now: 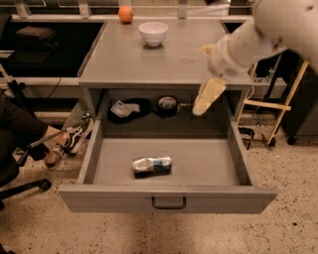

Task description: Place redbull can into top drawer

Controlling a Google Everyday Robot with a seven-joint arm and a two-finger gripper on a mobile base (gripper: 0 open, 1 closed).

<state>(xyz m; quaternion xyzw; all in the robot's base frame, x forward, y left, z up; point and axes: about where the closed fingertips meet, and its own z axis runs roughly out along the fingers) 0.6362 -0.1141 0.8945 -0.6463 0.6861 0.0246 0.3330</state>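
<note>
The redbull can (pixel 152 164), silver with blue patches, lies on its side on the floor of the open top drawer (pixel 169 196), left of its middle. The drawer is pulled far out, its black bar handle (pixel 169 203) at the front centre. My gripper (pixel 207 94) hangs from the white arm at the upper right, above the drawer's back right part and well above the can. It holds nothing.
A white bowl (pixel 153 32) and an orange fruit (pixel 125 14) sit at the back of the grey cabinet top (pixel 164 62). Dark items (pixel 167 105) lie in the back of the drawer. A person's leg and shoe (pixel 67 144) are at the left.
</note>
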